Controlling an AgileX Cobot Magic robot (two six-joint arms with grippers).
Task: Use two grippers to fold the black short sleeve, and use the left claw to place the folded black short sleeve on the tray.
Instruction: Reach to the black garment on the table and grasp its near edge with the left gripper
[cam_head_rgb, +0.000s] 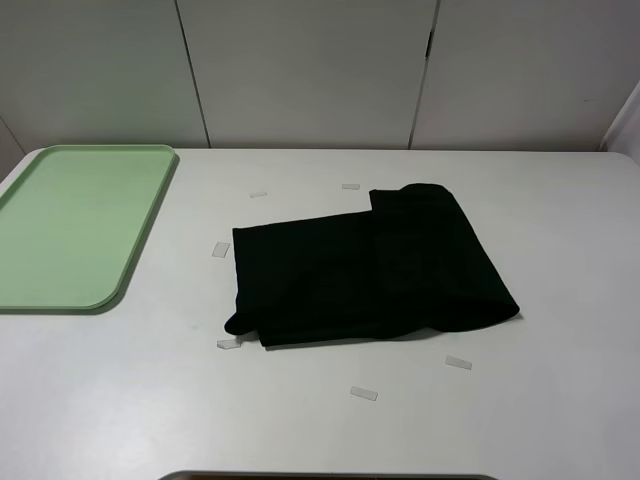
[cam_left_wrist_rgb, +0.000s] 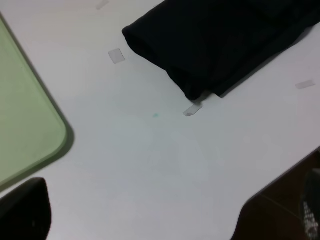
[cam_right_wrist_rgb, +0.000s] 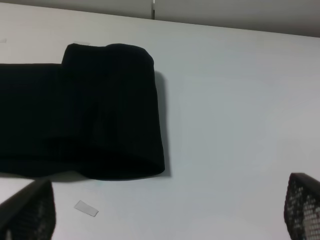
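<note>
Two pincers, left pincer and right pincer, both spread as wide as can be, both holding nothing. Both up in the air, not touching the cloth.

Black short sleeve flat in the middle of the tabletop, folded into a wide block. Plain black all over. Straight edge at its 9 o'clock side. Thicker, doubled part at its 3 o'clock side, with a round bump at 12 o'clock. Bottom layer poking out a little at the 7 o'clock corner.

Tray at 9 to 10 o'clock from the cloth, pale green, low rim, round corners. Well apart from the cloth, with a lane of bare tabletop between the two and nothing lying in the tray.

Several small clear strips around the cloth: at 12, 11, 9, 7, 6 and 5 o'clock. Strip at 7 o'clock just beside the cloth corner, the rest a bit off.

Lots of open room at 3 o'clock, bare white right out to the tabletop edge. Good room at 6 o'clock too, down to the near edge. Less room at 12 o'clock, with the pale wall behind the far edge.
</note>
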